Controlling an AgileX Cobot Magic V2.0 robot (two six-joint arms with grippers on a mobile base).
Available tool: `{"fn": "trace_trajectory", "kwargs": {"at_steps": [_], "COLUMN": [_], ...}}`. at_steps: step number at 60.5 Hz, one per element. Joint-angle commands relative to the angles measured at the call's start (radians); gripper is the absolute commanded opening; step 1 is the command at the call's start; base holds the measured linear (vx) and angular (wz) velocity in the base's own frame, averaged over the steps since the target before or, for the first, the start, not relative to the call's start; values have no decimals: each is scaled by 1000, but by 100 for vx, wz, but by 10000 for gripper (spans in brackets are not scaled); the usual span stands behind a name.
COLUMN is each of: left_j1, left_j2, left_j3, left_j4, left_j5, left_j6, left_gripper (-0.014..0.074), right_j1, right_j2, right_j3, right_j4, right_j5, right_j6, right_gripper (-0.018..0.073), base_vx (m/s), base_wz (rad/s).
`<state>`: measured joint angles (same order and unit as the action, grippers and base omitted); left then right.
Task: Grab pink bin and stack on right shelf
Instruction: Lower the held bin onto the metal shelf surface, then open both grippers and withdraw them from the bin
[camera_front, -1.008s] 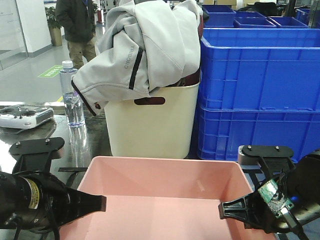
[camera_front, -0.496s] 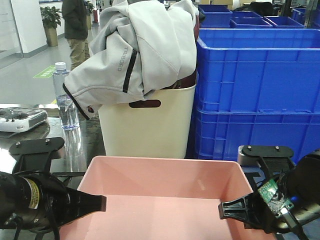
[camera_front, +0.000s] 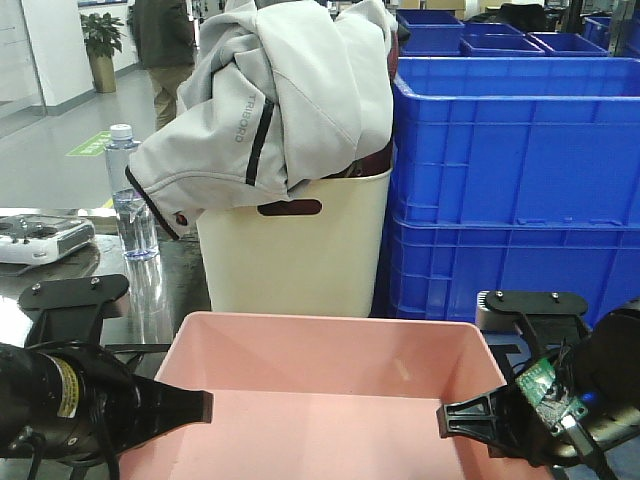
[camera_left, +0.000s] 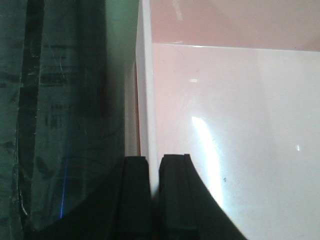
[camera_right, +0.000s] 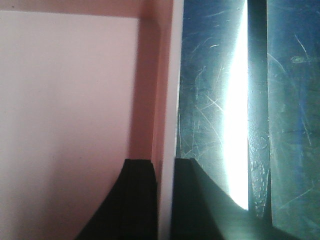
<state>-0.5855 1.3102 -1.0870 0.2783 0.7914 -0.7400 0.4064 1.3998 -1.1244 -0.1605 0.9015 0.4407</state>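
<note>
**Front view.** Both black arms reach in low from the bottom corners, wrists level and pointing inward toward each other. The left gripper (camera_front: 188, 405) pinches the left wall of the pink bin (camera_front: 330, 350), with one flat finger showing inside the tub. The right gripper (camera_front: 455, 420) clamps the opposite wall the same way. The bin is a shallow tub of smooth, matte pale plastic with sloped walls, lying in the foreground between the two arms. Just behind it stands a tall cream bin (camera_front: 290, 260) with a handle slot, and a grey jacket (camera_front: 290, 90) is draped over its top. Stacked ribbed blue crates (camera_front: 510, 180) stand to its right. A clear water bottle (camera_front: 130, 200) and a white remote controller (camera_front: 40, 240) sit on the glossy dark table (camera_front: 170, 290).

**Left wrist view.** Two blunt black fingers (camera_left: 175, 200) are closed on the bin's thin, pale rim (camera_left: 146, 90), one on either side. The dark, scuffed tabletop lies to the outside.

**Right wrist view.** The fingers (camera_right: 140, 200) straddle the rim (camera_right: 172, 75) and squeeze it. The pink interior lies to the left, and scratched, glare-streaked tabletop (camera_right: 210, 100) to the right.
</note>
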Motion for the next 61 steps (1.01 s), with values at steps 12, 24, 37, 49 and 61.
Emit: {"fn": "trace_trajectory", "kwargs": {"at_steps": [12, 24, 37, 49, 61], "left_j1": [7, 7, 7, 7, 7], "left_j2": [-38, -8, 56, 51, -45], "left_j3": [-28, -26, -26, -32, -62], "left_j4": [72, 123, 196, 194, 121], "left_j5": [-22, -69, -142, -188, -131], "left_j6": [1, 1, 1, 3, 113], "left_gripper": [143, 146, 227, 521, 625], "right_j1": [-8, -8, -9, -9, -8], "right_j2": [-28, -28, 29, 57, -50], "right_j3": [-21, -21, -21, -21, -21], "right_j4": [-99, -107, -171, -173, -169], "right_j5": [-8, -89, -156, -189, -178], "right_j6": [-8, -16, 20, 46, 9], "right_gripper": [-1, 0, 103, 406, 573], "base_vx": [0, 0, 0, 0, 0], "base_wz": [0, 0, 0, 0, 0]}}
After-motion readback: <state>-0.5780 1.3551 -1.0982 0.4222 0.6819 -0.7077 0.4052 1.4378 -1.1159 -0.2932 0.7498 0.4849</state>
